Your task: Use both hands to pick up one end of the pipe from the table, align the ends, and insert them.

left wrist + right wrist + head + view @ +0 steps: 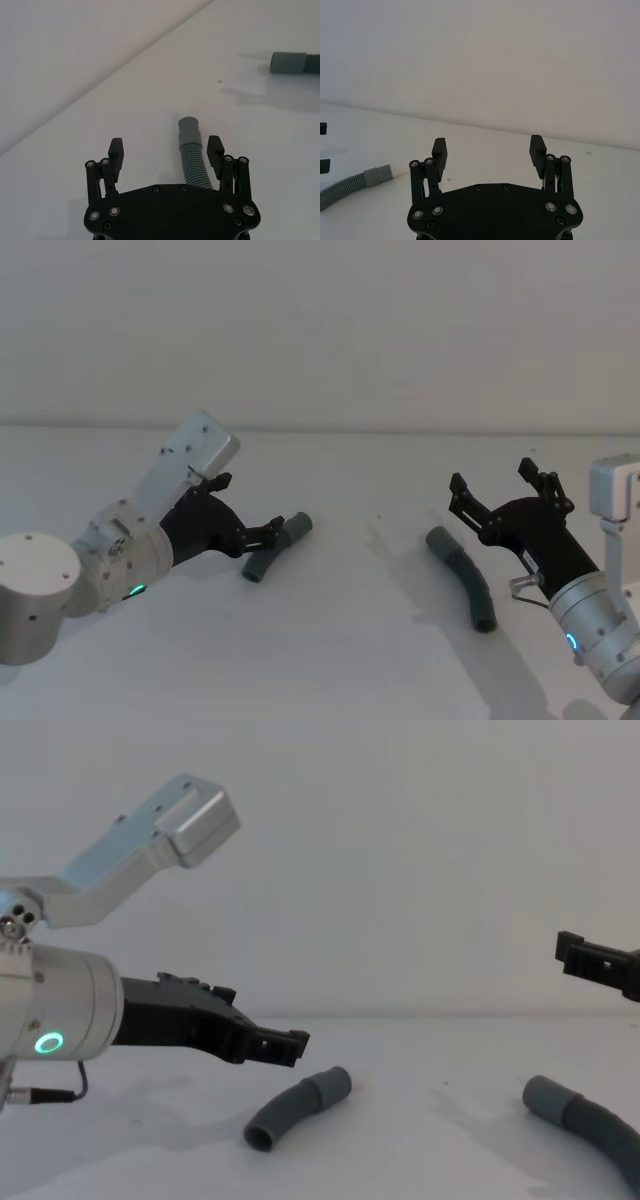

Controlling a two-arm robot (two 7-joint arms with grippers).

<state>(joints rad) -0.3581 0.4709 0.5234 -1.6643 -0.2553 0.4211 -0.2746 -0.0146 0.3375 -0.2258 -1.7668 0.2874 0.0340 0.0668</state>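
Note:
The short curved pipe piece (273, 549) (295, 1108) lies on the white table (350, 660) at centre left. My left gripper (272, 534) (290, 1045) hovers just above it, open. In the left wrist view the ribbed hose (194, 167) runs between the spread fingers of the left gripper (166, 149), close to one fingertip (215, 150), its smooth cuff (189, 131) pointing away. The longer pipe piece (462, 577) (585, 1120) lies at centre right, its cuff end (289, 62) facing the short piece. My right gripper (492, 478) (488, 146) is open, raised above and behind it, holding nothing.
A plain pale wall rises behind the table. Bare tabletop separates the two hose pieces (370, 560) and stretches along the front. In the right wrist view the short hose (345, 184) and its cuff (377, 175) lie off to one side.

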